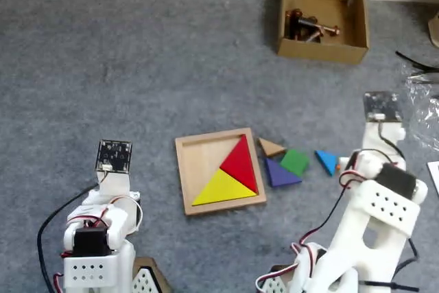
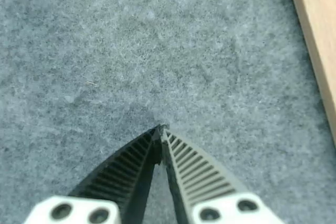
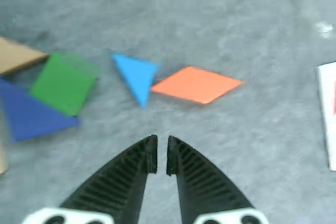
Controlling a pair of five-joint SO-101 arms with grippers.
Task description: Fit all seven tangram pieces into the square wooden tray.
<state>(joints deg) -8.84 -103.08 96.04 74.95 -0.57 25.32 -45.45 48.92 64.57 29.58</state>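
The right claw (image 3: pixel 160 157), barely parted over the worktop (image 3: pixel 262 19) near the orange diamond (image 3: pixel 197 84) right of the tray (image 1: pixel 181 173), probably needed to spread wider and settle squarely across its narrow width before pinching.

Fuzzy matt grey felt table cover (image 1: pixel 103 66), smooth pale bare-wood tray (image 1: pixel 180 173), red triangle (image 1: pixel 241 161) and yellow triangle (image 1: pixel 223 189) in smooth matt paint, plain brown cardboard box (image 1: pixel 321 51) at one o'clock from the tray, right gripper (image 3: pixel 161 141) with ribbed matt black plastic fingers (image 3: pixel 131 174)
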